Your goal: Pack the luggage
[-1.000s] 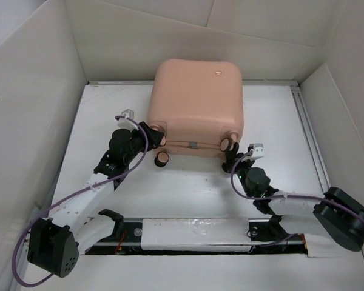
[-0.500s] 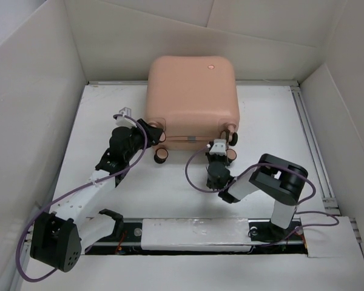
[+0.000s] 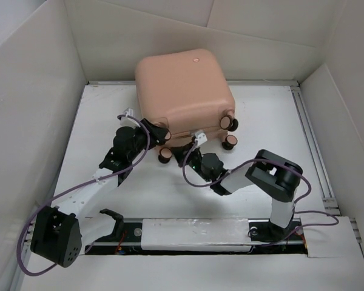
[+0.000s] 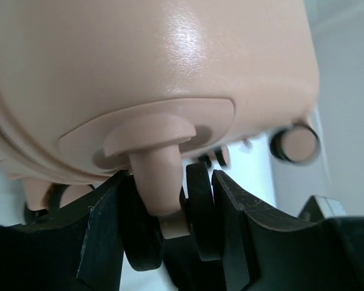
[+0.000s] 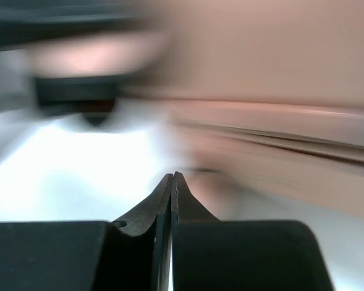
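Left pincer (image 4: 167,212) is clamping a wheel stem (image 4: 156,176) of the luggage (image 3: 182,91); right pincer (image 5: 171,180) is moving pinched together, empty. Tilted weight could twist the stem free.

Right wrist view: suitcase (image 5: 261,73) smeared by blur; dark shape (image 5: 79,94) at ten o'clock too blurred to name

Overhead view from behind the arms; wrist views close against luggage (image 3: 182,91).
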`<state>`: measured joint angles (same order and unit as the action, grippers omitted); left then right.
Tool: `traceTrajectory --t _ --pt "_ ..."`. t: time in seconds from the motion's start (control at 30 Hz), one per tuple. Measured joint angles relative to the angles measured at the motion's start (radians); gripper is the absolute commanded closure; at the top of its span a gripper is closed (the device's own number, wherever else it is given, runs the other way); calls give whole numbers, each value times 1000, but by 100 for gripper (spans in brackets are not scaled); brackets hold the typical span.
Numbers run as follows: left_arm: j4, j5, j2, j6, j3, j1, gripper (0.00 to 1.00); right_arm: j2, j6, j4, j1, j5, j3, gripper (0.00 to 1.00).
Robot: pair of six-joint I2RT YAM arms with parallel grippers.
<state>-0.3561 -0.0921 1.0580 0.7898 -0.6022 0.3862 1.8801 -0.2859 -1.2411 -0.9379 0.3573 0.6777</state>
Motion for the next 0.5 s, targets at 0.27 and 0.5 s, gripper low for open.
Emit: traceTrajectory --t 0.27,0.5 --pt "20 -177 5 97 0 69 100 -237 -126 65 59 -412 -106 100" --pt "54 -159 -12 78 -1 71 100 -226 -134 157 24 -410 -73 100"
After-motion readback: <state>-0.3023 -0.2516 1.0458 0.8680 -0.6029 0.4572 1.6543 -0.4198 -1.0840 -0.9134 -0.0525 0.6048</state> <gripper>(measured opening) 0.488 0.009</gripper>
